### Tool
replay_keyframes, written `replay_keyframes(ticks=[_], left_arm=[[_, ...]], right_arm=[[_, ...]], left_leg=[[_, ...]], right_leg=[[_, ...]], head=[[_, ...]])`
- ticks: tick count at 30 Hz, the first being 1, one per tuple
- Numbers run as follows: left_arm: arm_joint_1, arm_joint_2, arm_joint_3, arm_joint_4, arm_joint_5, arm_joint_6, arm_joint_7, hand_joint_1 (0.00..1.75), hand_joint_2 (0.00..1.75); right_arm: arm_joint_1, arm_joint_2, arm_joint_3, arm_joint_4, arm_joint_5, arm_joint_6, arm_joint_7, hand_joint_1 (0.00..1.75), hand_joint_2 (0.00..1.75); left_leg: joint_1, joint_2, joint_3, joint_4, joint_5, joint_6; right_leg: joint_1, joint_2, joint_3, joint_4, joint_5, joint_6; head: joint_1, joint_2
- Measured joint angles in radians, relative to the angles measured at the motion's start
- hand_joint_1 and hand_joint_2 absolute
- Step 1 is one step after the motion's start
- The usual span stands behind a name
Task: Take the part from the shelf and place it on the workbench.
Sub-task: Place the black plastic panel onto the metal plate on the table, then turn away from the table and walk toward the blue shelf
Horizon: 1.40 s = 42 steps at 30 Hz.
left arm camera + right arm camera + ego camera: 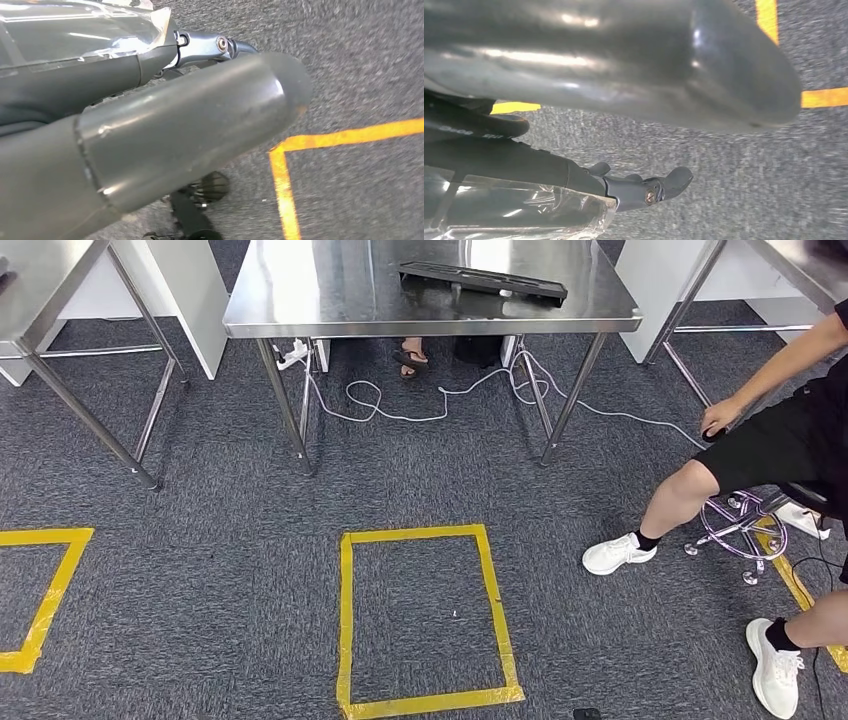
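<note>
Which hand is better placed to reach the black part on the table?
Right hand, marginally: it and the left hand hang empty, but the black part lies right of the table's middle.

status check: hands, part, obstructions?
Left hand and right hand hang over carpet, holding nothing. Black part lies on steel table. Seated person at right.

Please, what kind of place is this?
Probably an indoor robot test lab or workshop: stainless steel workbenches stand on grey carpet, yellow tape squares mark standing spots on the floor, and a white power cable runs loose under the middle bench.
</note>
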Motion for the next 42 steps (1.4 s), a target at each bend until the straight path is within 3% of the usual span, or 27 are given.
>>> replay_keyframes(ticks=[1, 3, 5, 6, 7, 8, 9, 11, 12, 14, 16, 18, 19, 21, 23, 24, 26, 27, 28, 29, 30, 32, 34, 35, 37, 39, 42], left_arm=[[0.0, 0.0, 0.0, 0.0, 0.0, 0.0, 0.0, 0.0, 0.0], [0.0, 0.0, 0.0, 0.0, 0.0, 0.0, 0.0, 0.0, 0.0], [0.0, 0.001, 0.0, 0.0, 0.0, 0.0, 0.0, 0.0, 0.0], [0.001, 0.001, 0.0, 0.0, 0.0, 0.0, 0.0, 0.0, 0.0], [0.001, 0.001, 0.0, 0.0, -0.001, 0.0, 0.0, 0.0, 0.0], [0.002, 0.001, 0.0, 0.0, -0.001, 0.0, 0.0, 0.0, 0.0], [0.003, 0.001, 0.0, 0.0, -0.001, 0.0, 0.0, 0.0, 0.0], [0.003, 0.001, 0.0, 0.0, -0.001, 0.0, 0.0, 0.0, 0.0], [0.003, 0.001, 0.0, 0.0, -0.001, 0.0, 0.0, 0.0, 0.0], [0.003, 0.001, 0.0, 0.0, -0.001, 0.0, 0.0, 0.0, 0.0], [0.001, 0.002, 0.0, 0.0, -0.001, 0.0, 0.0, 0.0, 0.0], [-0.001, 0.002, 0.0, 0.0, -0.001, 0.0, 0.0, 0.0, 0.0], [-0.002, 0.002, 0.0, 0.0, -0.001, 0.0, 0.0, 0.0, 0.0], [-0.002, 0.002, 0.0, 0.0, -0.001, 0.0, 0.0, 0.0, 0.0], [-0.001, 0.001, 0.0, 0.0, 0.001, 0.005, -0.004, 0.0, 0.0], [0.0, 0.001, 0.0, 0.0, 0.002, 0.008, -0.008, 0.0, 0.0], [0.004, 0.001, 0.0, 0.0, 0.007, 0.015, -0.018, 0.0, 0.0], [0.008, 0.001, 0.0, 0.0, 0.009, 0.017, -0.021, 0.0, 0.0], [0.012, 0.001, 0.001, 0.0, 0.01, 0.018, -0.023, 0.0, 0.0], [0.016, 0.001, 0.001, 0.0, 0.01, 0.019, -0.024, 0.0, 0.0], [0.02, 0.0, 0.001, 0.0, 0.01, 0.02, -0.024, 0.0, 0.0], [0.025, 0.001, 0.001, 0.0, 0.01, 0.02, -0.025, 0.0, 0.0], [0.028, 0.002, 0.001, -0.001, 0.01, 0.021, -0.025, 0.0, 0.0], [0.029, 0.003, 0.001, -0.001, 0.01, 0.022, -0.025, 0.0, 0.0], [0.029, 0.003, 0.001, -0.001, 0.01, 0.023, -0.025, 0.0, 0.0], [0.029, 0.002, 0.001, -0.001, 0.01, 0.024, -0.025, 0.0, 0.0], [0.033, 0.002, 0.001, -0.001, 0.01, 0.028, -0.025, 0.0, 0.0]], right_arm=[[-0.002, 0.0, 0.0, 0.0, 0.0, 0.0, 0.0, 0.0, 0.0], [-0.005, 0.0, 0.0, 0.002, 0.0, 0.0, 0.0, 0.0, 0.0], [-0.006, 0.0, 0.0, 0.003, 0.0, 0.0, 0.0, 0.0, 0.0], [-0.006, 0.0, 0.0, 0.004, 0.0, 0.0, 0.0, 0.0, 0.0], [-0.006, 0.0, 0.0, 0.005, 0.0, 0.0, 0.0, 0.0, 0.0], [-0.007, 0.001, 0.0, 0.006, 0.0, 0.0, 0.0, 0.0, 0.0], [-0.008, 0.001, 0.0, 0.007, 0.0, 0.0, 0.0, 0.0, 0.0], [-0.009, 0.001, 0.0, 0.008, 0.0, 0.0, 0.001, 0.0, 0.0], [-0.008, 0.001, 0.0, 0.008, 0.0, 0.0, 0.0, 0.0, 0.0], [-0.008, 0.001, 0.0, 0.009, 0.0, 0.0, 0.0, 0.0, 0.0], [-0.008, 0.001, 0.0, 0.009, 0.0, 0.0, 0.0, 0.0, 0.0], [-0.009, 0.001, 0.0, 0.01, 0.0, 0.0, 0.0, 0.0, 0.0], [-0.01, 0.001, 0.0, 0.01, 0.0, 0.0, 0.0, 0.0, 0.0], [-0.01, 0.001, 0.0, 0.01, 0.006, 0.002, 0.007, 0.0, 0.0], [-0.007, 0.002, 0.011, 0.014, 0.054, 0.012, 0.072, 0.0, 0.0], [-0.002, 0.003, 0.028, 0.017, 0.098, 0.018, 0.136, 0.0, 0.0], [0.012, 0.008, 0.075, 0.024, 0.169, 0.023, 0.252, 0.0, 0.0], [0.022, 0.012, 0.097, 0.027, 0.187, 0.021, 0.283, 0.0, 0.0], [0.031, 0.016, 0.113, 0.03, 0.192, 0.02, 0.293, 0.0, 0.0], [0.038, 0.018, 0.124, 0.033, 0.195, 0.02, 0.296, 0.0, 0.0], [0.041, 0.019, 0.133, 0.034, 0.198, 0.02, 0.299, 0.0, 0.0], [0.04, 0.022, 0.149, 0.036, 0.202, 0.021, 0.303, 0.0, 0.0], [0.034, 0.024, 0.159, 0.037, 0.203, 0.022, 0.305, 0.0, 0.0], [0.033, 0.025, 0.163, 0.037, 0.203, 0.022, 0.306, 0.0, 0.0], [0.036, 0.027, 0.17, 0.039, 0.204, 0.022, 0.307, 0.0, 0.0], [0.041, 0.027, 0.175, 0.042, 0.205, 0.022, 0.308, 0.0, 0.0], [0.042, 0.027, 0.178, 0.044, 0.206, 0.023, 0.31, 0.0, 0.0]], left_leg=[[0.0, 0.0, -0.012, 0.005, 0.007, -0.006], [-0.001, 0.001, -0.026, 0.011, 0.022, -0.02], [-0.002, 0.001, -0.03, 0.009, 0.039, -0.032], [0.0, 0.0, -0.032, 0.01, 0.04, -0.037], [0.002, -0.001, -0.038, 0.02, 0.025, -0.041], [0.004, -0.002, -0.047, 0.045, -0.01, -0.045], [0.006, -0.003, -0.061, 0.091, -0.06, -0.049], [0.008, -0.006, -0.092, 0.223, -0.157, -0.054], [0.008, -0.007, -0.099, 0.279, -0.177, -0.056], [0.009, -0.008, -0.072, 0.299, -0.149, -0.058], [0.012, -0.008, 0.018, 0.189, -0.102, -0.056], [0.01, -0.012, 0.099, 0.063, -0.101, -0.05], [0.006, -0.013, 0.114, 0.032, -0.109, -0.047], [0.002, -0.013, 0.107, 0.017, -0.105, -0.033], [0.003, -0.008, 0.09, 0.01, -0.087, -0.013], [0.005, -0.005, 0.078, 0.007, -0.075, -0.003], [0.004, -0.004, 0.053, 0.007, -0.054, 0.005], [0.004, -0.003, 0.039, 0.007, -0.043, 0.004], [0.005, -0.001, 0.025, 0.008, -0.033, 0.001], [0.006, 0.003, 0.012, 0.009, -0.023, -0.002], [0.007, 0.009, 0.0, 0.009, -0.014, -0.006], [0.007, 0.024, -0.012, 0.013, 0.0, -0.018], [0.001, 0.041, -0.014, 0.018, 0.011, -0.032], [-0.001, 0.05, -0.015, 0.02, 0.015, -0.036], [0.004, 0.06, -0.016, 0.025, 0.014, -0.044], [0.011, 0.04, -0.033, 0.071, -0.034, -0.051], [0.012, -0.002, -0.097, 0.256, -0.16, -0.052]], right_leg=[[-0.002, 0.001, 0.054, -0.078, 0.009, 0.004], [0.006, 0.003, 0.125, -0.2, 0.0, -0.006], [0.017, 0.004, 0.128, -0.226, -0.006, -0.022], [0.011, 0.003, 0.119, -0.224, 0.001, -0.03], [0.007, 0.001, 0.112, -0.223, 0.008, -0.041], [0.002, -0.001, 0.104, -0.223, 0.017, -0.056], [-0.001, -0.003, 0.097, -0.223, 0.028, -0.069], [0.008, -0.006, 0.075, -0.22, 0.049, -0.084], [0.011, -0.007, 0.061, -0.217, 0.06, -0.086], [0.013, -0.007, 0.029, -0.207, 0.076, -0.083], [0.013, -0.007, -0.001, -0.188, 0.087, -0.076], [0.016, -0.007, -0.023, -0.171, 0.097, -0.063], [0.017, -0.008, -0.03, -0.167, 0.104, -0.056], [0.019, -0.008, -0.04, -0.167, 0.117, -0.041], [0.019, -0.005, -0.055, -0.149, 0.098, -0.039], [0.019, -0.003, -0.07, -0.115, 0.064, -0.043], [0.014, -0.001, -0.104, -0.002, -0.021, -0.054], [0.011, -0.001, -0.117, 0.06, -0.048, -0.052], [0.008, -0.001, -0.12, 0.102, -0.051, -0.042], [0.005, -0.001, -0.109, 0.115, -0.037, -0.029], [0.001, -0.003, -0.08, 0.093, -0.011, -0.014], [-0.003, -0.028, 0.025, -0.042, 0.019, 0.004], [0.006, -0.052, 0.108, -0.172, 0.002, -0.003], [0.011, -0.052, 0.12, -0.199, -0.008, -0.01], [0.006, -0.036, 0.109, -0.204, -0.008, -0.027], [0.001, -0.024, 0.099, -0.203, 0.003, -0.05], [0.012, -0.006, 0.074, -0.203, 0.023, -0.08]], head=[[0.0, 0.0], [-0.001, 0.0], [-0.003, 0.0], [-0.003, 0.0], [-0.004, 0.0], [-0.007, 0.0], [-0.008, 0.0], [-0.011, 0.0], [-0.011, 0.0], [-0.011, 0.0], [-0.011, 0.0], [-0.01, 0.0], [-0.01, 0.0], [-0.009, 0.0], [-0.008, 0.0], [-0.006, 0.0], [-0.002, 0.0], [-0.001, 0.0], [-0.001, 0.0], [0.0, 0.0], [0.0, 0.0], [0.002, 0.0], [0.005, 0.0], [0.006, 0.0], [0.002, 0.0], [0.001, 0.0], [0.0, 0.0]])
